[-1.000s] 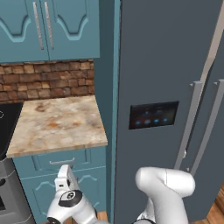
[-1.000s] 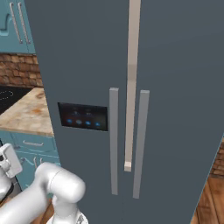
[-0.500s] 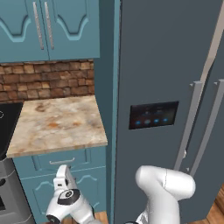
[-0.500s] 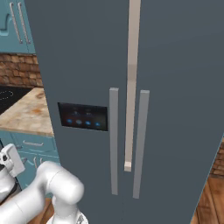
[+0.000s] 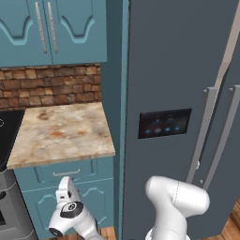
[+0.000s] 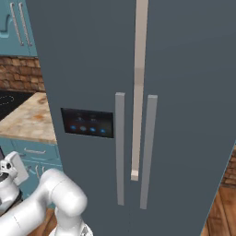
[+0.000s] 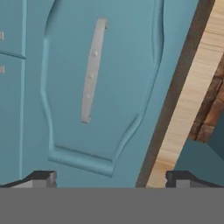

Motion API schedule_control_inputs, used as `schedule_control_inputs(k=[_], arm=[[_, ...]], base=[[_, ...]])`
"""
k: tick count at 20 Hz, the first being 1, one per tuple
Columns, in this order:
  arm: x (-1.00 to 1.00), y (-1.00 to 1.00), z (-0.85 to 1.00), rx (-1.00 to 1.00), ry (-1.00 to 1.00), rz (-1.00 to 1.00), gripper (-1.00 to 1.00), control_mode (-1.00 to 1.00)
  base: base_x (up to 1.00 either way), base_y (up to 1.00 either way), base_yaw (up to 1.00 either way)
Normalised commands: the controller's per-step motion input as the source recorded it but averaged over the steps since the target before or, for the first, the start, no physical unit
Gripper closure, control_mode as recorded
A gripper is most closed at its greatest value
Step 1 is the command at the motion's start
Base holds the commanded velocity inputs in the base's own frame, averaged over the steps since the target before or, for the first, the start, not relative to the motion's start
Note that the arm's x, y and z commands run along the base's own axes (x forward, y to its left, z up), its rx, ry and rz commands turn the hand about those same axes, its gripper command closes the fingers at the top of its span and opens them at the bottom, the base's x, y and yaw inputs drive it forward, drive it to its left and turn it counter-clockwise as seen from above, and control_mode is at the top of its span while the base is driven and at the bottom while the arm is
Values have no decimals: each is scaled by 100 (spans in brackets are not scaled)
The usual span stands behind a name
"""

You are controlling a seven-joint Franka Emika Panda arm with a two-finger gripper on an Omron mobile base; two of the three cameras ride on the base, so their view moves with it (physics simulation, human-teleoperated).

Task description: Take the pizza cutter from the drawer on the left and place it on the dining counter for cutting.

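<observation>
With its end effector (image 7: 109, 177) released and empty before the drawer under the counter, the arm is at the approach step; next it must reach the shut drawer (image 5: 65, 172), the cutter unseen, presumably inside.

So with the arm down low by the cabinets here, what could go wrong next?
1. The open tool faces the drawer under the counter, but cabinet doors are close by; it may pull the wrong front.
2. The drawer is shut, so the pizza cutter cannot be reached yet.
3. The fridge stands close beside the arm; a wide swing could hit it.
</observation>
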Motion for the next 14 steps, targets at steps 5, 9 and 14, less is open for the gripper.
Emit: schedule_control_inputs(k=[5, 9, 14], arm=[[31, 17, -30, 0, -1, 4, -100, -100], [26, 22, -18, 0, -2, 7, -100, -100], [27, 22, -12, 0, 0, 7, -100, -100]], base=[[0, 0, 0], [0, 0, 0], [0, 0, 0]])
